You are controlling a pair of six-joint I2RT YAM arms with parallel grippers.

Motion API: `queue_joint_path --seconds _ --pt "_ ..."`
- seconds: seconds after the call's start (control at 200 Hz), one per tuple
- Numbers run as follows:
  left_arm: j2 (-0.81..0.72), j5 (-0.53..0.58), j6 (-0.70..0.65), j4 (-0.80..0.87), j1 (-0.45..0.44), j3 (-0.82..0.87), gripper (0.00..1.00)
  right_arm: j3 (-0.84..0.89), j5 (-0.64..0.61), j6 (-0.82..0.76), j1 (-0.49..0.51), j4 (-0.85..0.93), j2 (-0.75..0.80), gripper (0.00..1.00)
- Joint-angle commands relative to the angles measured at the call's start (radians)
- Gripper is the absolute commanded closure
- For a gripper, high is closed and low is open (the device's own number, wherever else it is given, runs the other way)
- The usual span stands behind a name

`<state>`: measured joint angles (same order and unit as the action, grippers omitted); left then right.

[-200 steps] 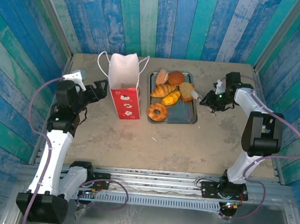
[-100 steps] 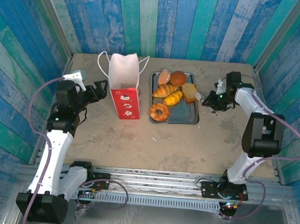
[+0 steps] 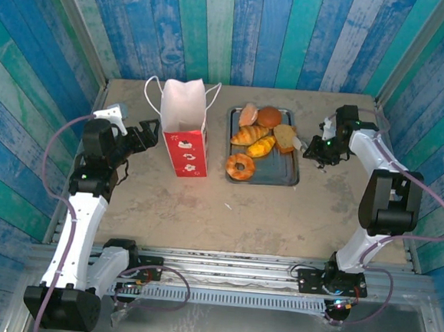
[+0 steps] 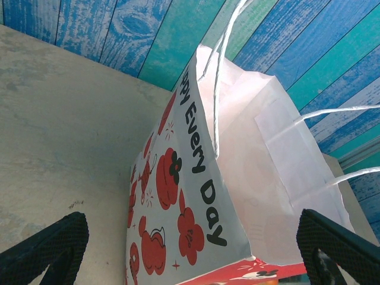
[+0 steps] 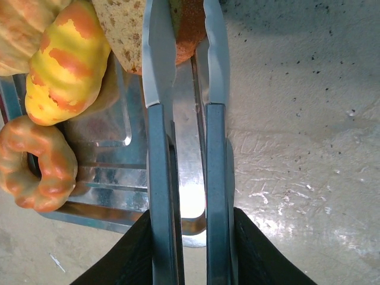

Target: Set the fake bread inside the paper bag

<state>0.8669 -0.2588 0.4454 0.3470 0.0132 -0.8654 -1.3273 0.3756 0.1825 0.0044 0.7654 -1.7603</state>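
**Bread on the tray, tongs at one piece, bag standing to the left**

From the overhead camera I see the fake bread all lying on the grey metal tray, toward the far middle of the table. I count a croissant, a ring donut at the tray's near left corner, a brown round bun at the far edge with a paler one just left of it, a yellow-orange roll and a brown speckled piece on the right side.

In my right wrist view the thin tongs reach up over the tray's edge, and their two grey blades close on the edge of that brown piece. I cannot tell whether it is lifted or lying on the tray. The roll sits just left of it and the donut lies nearer, both on the metal.

The right gripper hangs just right of the tray, pinching the tongs by their handles, its black fingers pressed against the outside of each blade.

The paper bag stands upright just left of the tray, apart from it, white above and red below, with its cord handles sticking up.

The left gripper sits just left of the bag with its fingers spread wide and the bag's printed side facing it. I cannot tell whether they touch the paper.
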Motion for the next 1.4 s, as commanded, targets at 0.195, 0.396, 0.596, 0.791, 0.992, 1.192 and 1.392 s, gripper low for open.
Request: queue_joint_path --seconds 0.195,0.396,0.596,0.791,0.992,1.192,1.392 --pt "-0.004 0.015 -0.007 0.011 0.004 -0.034 0.06 -0.033 -0.069 -0.037 -0.007 0.038 0.041 0.64" --pt "-0.001 0.015 -0.006 0.009 0.004 -0.038 0.06 -0.035 -0.090 -0.043 -0.005 0.047 0.050 0.67" --pt "0.002 0.015 -0.006 0.009 0.004 -0.046 0.06 -0.038 -0.090 -0.036 -0.004 0.051 0.094 0.76" --pt "0.008 0.004 0.009 0.006 0.003 -0.058 0.06 -0.026 -0.082 -0.022 0.005 0.055 0.184 0.82" --pt "0.013 -0.035 0.051 -0.005 0.004 -0.066 0.06 -0.006 -0.065 -0.006 0.020 0.056 0.299 0.85" --pt "0.036 -0.068 0.118 -0.003 0.004 -0.075 0.06 -0.024 -0.050 0.021 0.052 0.064 0.411 0.86" --pt "0.083 -0.134 0.167 -0.046 0.004 -0.065 0.05 -0.113 -0.087 0.054 0.138 0.086 0.480 0.86"
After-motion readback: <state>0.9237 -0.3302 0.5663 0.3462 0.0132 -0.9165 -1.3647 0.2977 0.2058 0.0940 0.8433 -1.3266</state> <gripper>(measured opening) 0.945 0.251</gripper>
